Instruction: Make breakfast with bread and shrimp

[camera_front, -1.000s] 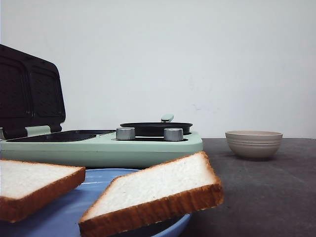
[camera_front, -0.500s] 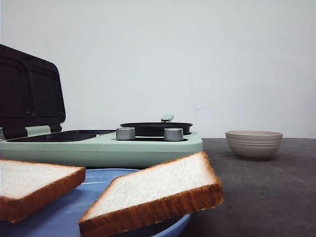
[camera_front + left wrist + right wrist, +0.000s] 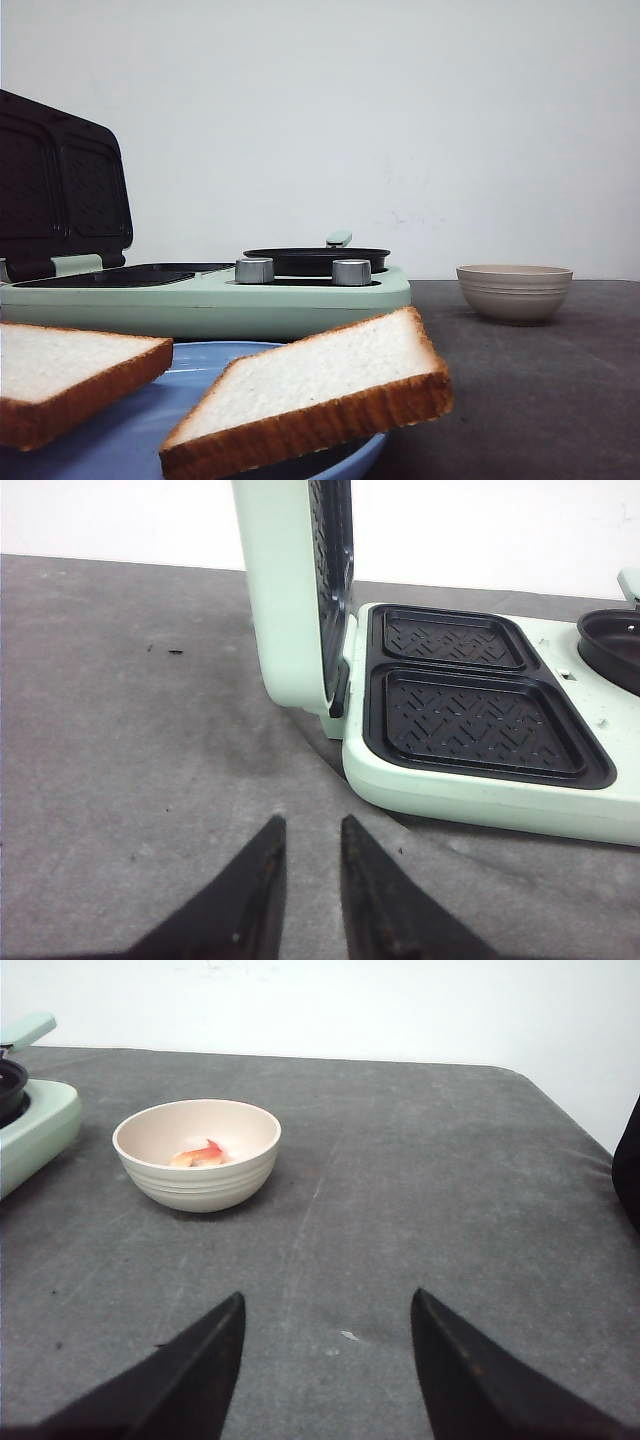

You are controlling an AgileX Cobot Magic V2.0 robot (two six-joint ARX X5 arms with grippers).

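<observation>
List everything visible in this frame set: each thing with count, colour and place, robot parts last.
bread: two slices, white with brown crust, on the plate nearest the front camera.
plate: one, blue, under the bread.
sandwich maker: one, pale green with black plates, lid open, behind the plate.
pan: one, black, on the sandwich maker's right end.
bowl: one, beige, right of the sandwich maker.
shrimp: orange-pink, count unclear, in the bowl.
table: one, dark grey.
left gripper: black, narrowly open, empty.
right gripper: black, wide open, empty.
</observation>
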